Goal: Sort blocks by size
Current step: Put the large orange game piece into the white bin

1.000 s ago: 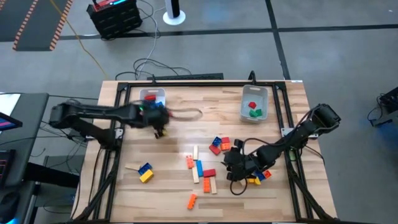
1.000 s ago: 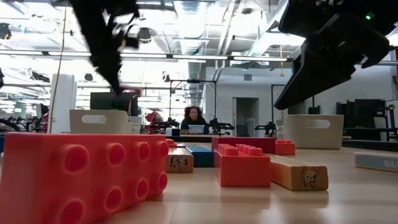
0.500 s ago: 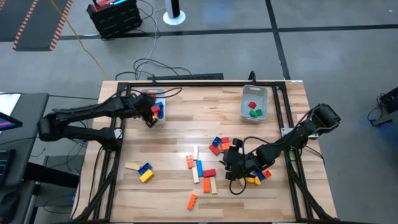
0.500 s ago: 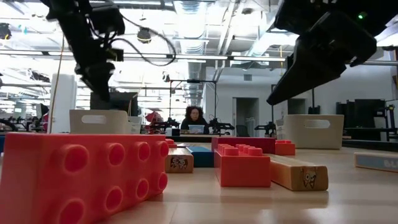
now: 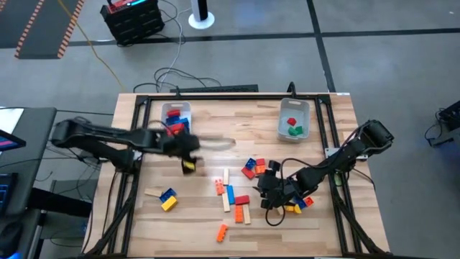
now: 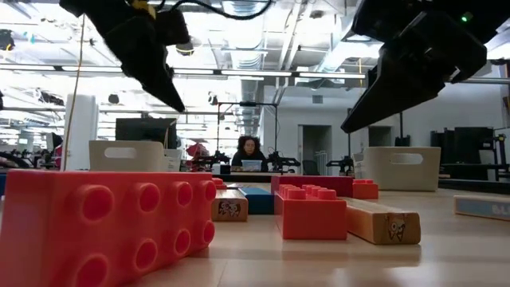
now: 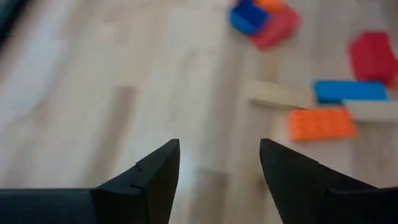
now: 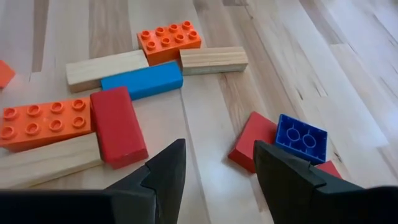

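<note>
blocks (image 5: 230, 196) btwn bins (image 5: 294, 120)

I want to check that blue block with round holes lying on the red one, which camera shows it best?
The right wrist view: the blue block is close and sharp, overlapping a red block, just beyond the right hand. The high view shows only tiny colours in the pile beside that hand. I cannot pick it out in the low view.

Robotics lab: ceiling strip lights (image 6: 239, 73), person at monitor (image 6: 249, 153)
</note>
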Controlling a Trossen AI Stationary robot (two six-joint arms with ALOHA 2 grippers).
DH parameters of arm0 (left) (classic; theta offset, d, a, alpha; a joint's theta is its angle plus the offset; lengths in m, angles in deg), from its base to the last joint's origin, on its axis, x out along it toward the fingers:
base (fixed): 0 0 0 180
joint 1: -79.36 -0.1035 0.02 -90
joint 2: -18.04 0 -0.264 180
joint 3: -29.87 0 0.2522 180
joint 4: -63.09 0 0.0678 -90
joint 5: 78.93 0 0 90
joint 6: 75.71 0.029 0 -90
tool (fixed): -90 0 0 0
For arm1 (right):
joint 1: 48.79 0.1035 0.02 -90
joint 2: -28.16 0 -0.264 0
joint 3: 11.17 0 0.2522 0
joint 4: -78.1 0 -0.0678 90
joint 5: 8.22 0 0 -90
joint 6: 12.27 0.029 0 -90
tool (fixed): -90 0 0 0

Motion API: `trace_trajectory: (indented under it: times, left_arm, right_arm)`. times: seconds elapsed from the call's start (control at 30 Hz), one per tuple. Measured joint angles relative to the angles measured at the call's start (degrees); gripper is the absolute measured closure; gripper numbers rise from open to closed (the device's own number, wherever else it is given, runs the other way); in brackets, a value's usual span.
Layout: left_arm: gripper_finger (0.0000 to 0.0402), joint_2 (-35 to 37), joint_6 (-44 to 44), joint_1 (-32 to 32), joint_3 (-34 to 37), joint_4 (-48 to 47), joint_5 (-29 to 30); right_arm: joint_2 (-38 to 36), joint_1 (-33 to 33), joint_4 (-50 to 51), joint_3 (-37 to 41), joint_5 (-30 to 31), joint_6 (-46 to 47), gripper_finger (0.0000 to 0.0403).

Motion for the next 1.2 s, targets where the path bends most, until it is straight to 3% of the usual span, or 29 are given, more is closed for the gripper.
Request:
trace_trajectory:
  times: [0.23,0.57,0.83,1.2]
  left_arm:
    - [0.0184,-14.7,1.8,9.1,-1.6,7.0,-4.2]
    - [0.0184,-30.1,10.4,12.9,-16.6,2.8,-4.5]
    - [0.0184,-35.1,18.3,12.2,-24.0,-3.4,-9.9]
    - [0.0184,-37.6,21.5,7.8,-24.6,-6.4,-16.5]
  right_arm:
    - [0.0,0.0,-1.0,0.0,0.0,-0.3,0.0188]
    - [0.0,0.2,-0.1,0.0,0.0,-0.4,0.0188]
    - [0.0,0.5,0.7,0.0,-0.1,0.0,0.0188]
    - [0.0,0.5,0.4,0.0,-0.1,0.0,0.0188]
